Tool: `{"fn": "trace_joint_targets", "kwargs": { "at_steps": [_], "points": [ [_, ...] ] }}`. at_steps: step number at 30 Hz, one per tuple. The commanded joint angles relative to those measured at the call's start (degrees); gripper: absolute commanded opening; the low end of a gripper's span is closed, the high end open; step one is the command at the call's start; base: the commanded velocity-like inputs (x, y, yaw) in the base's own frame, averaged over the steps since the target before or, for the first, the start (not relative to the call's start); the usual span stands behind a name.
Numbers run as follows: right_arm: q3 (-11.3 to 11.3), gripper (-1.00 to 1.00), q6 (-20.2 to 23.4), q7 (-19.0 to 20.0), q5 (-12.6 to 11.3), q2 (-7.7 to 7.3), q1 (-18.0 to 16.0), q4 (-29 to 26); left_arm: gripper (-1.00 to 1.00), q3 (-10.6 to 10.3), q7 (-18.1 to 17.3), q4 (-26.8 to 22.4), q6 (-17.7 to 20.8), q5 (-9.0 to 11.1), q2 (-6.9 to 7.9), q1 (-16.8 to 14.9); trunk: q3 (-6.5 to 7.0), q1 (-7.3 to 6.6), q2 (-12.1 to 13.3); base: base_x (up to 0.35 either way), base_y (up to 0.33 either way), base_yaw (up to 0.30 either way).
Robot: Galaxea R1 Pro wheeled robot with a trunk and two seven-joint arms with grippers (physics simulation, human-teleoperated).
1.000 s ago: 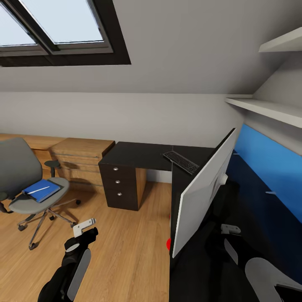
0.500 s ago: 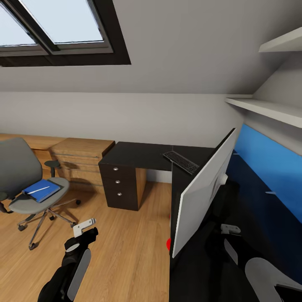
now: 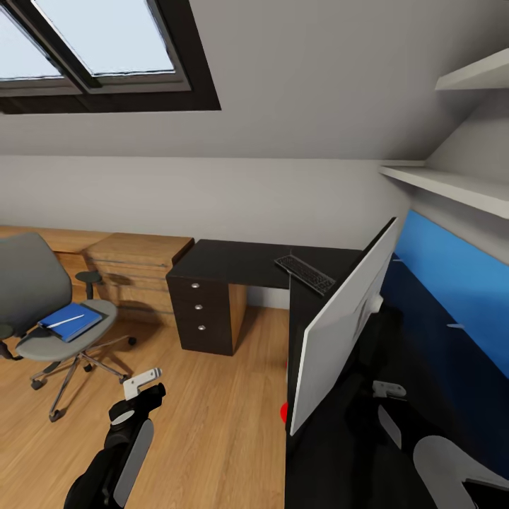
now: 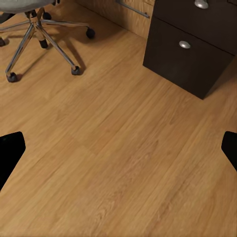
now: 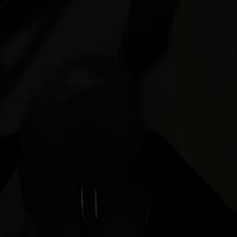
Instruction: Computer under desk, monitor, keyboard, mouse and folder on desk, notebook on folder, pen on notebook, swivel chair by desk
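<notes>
Nothing among the objects has shifted since the earlier frames; only the right arm's grey-white parts at the head view's lower right sit marginally lower. Left gripper point(image 3: 145, 382): raised over the wood floor point(image 3: 212, 424), its two dark fingertips point(image 4: 11, 150) spread wide apart at opposite edges of the left wrist view, holding nothing. Right gripper: its wrist view is almost wholly dark, so whether it is spread or closed cannot be told. Swivel chair point(image 3: 42, 311): grey, on a chrome five-star base, standing on the floor beyond and to the left of the left gripper, well apart from it; on its seat lies a blue flat item point(image 3: 69, 322), folder or notebook not distinguishable, with the pen point(image 3: 65, 320) resting across its top. Desk point(image 3: 233, 260): black L-shaped tabletop ahead and to the right of the left gripper, its black drawer unit point(image 3: 201, 311) with round silver knobs nearest that gripper. Keyboard point(image 3: 305, 273): lying at an angle on the tabletop near the inner corner, farther from the left gripper than the drawer unit. Monitor point(image 3: 346, 322): standing on the tabletop's right wing, its pale back panel turned toward the camera, to the right of the left gripper. Light-wood chest point(image 3: 134, 265): against the wall, between the swivel chair and the desk.
</notes>
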Motion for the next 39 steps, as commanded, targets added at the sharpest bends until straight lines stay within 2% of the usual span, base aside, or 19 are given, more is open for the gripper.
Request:
{"fn": "trace_joint_targets", "kwargs": {
  "at_steps": [1,5,13,18,20,23,26,29,32,33,34,35,36,37,38,39],
  "points": [
    [-0.05,-1.00,0.52,0.02,0.10,0.02,0.03,0.23,1.00,0.04,0.31,-0.10,0.18,0.48,-0.04,-0.04,0.10,-0.22,0.37,0.000,0.000,0.000],
    [-0.05,-1.00,0.51,0.03,0.10,0.02,0.03,0.17,1.00,-0.73,0.59,-0.10,0.28,0.38,-0.95,-0.02,0.82,-1.09,1.98,0.000,0.000,0.000],
    [-0.05,-1.00,-1.57,0.03,0.10,0.05,0.03,0.05,1.00,-0.88,0.64,-0.10,0.31,0.43,-1.16,-0.03,2.25,-2.85,5.19,-0.169,0.000,0.000],
    [-0.06,-1.00,-8.36,0.08,0.10,0.19,0.03,-0.28,1.00,-0.84,0.57,-0.10,0.31,0.45,-1.09,-0.04,3.15,-3.95,7.19,-0.327,0.000,0.000],
    [-0.05,-1.00,-12.98,0.13,0.03,0.27,0.08,-0.97,1.00,-0.84,0.57,-0.10,0.31,0.45,-1.03,-0.04,3.51,-4.39,7.99,-0.338,0.000,0.000],
    [-0.08,-1.00,-15.75,0.13,-0.14,0.39,0.11,-1.11,1.00,-0.84,0.57,-0.10,0.31,0.45,-1.01,-0.04,4.05,-5.05,9.20,-0.339,0.000,0.000],
    [-0.06,-1.00,-19.07,0.04,-1.53,0.94,0.19,-2.20,1.00,-0.82,0.57,-0.10,0.31,0.36,-0.96,-0.04,4.59,-5.71,10.40,-0.339,0.000,0.000],
    [-0.05,-1.00,-19.84,-0.08,-2.37,1.92,0.73,-7.30,1.00,-0.77,0.57,-0.10,0.31,0.34,-0.87,-0.03,5.13,-6.37,11.60,-0.339,0.000,0.000],
    [-0.12,-1.00,-16.66,-0.36,-2.55,4.04,4.59,-17.81,1.00,-0.76,0.57,-0.10,0.33,0.34,-0.83,-0.03,5.67,-7.02,12.81,-0.339,0.000,0.000],
    [-0.16,-1.00,-13.23,-0.77,-2.58,4.78,7.31,-23.75,1.00,-0.75,0.57,-0.10,0.33,0.32,-0.83,-0.03,5.85,-7.24,13.21,-0.339,0.000,0.000],
    [-0.15,-1.00,-11.17,-1.09,-2.59,5.09,8.79,-27.05,1.00,-0.75,0.57,-0.10,0.32,0.33,-0.83,-0.03,6.02,-7.46,13.61,-0.339,0.000,0.000],
    [-0.15,-1.00,-6.91,-1.89,-2.64,5.74,11.88,-33.74,1.00,-0.75,0.57,-0.10,0.33,0.31,-0.82,-0.03,6.20,-7.68,14.01,-0.339,0.000,0.000],
    [-0.15,-1.00,-4.83,-2.35,-2.67,6.09,13.39,-36.98,1.00,-0.75,0.57,-0.10,0.33,0.30,-0.82,-0.04,6.38,-7.90,14.41,-0.339,0.000,0.000],
    [-0.14,-1.00,0.96,-3.43,-2.74,7.35,17.24,-45.34,1.00,-0.75,0.57,-0.10,0.35,0.32,-0.82,-0.04,6.56,-8.12,14.81,-0.339,0.000,0.000],
    [-0.16,-1.00,2.73,-3.67,-2.75,7.78,18.16,-47.50,1.00,-0.75,0.57,-0.10,0.36,0.33,-0.82,-0.04,6.74,-8.34,15.21,-0.339,0.000,0.000],
    [-0.17,-1.00,11.64,-4.39,-3.53,9.71,21.01,-55.26,1.00,-0.75,0.57,-0.10,0.39,0.35,-0.83,-0.04,6.92,-8.56,15.61,-0.339,0.000,0.000]
  ]
}}
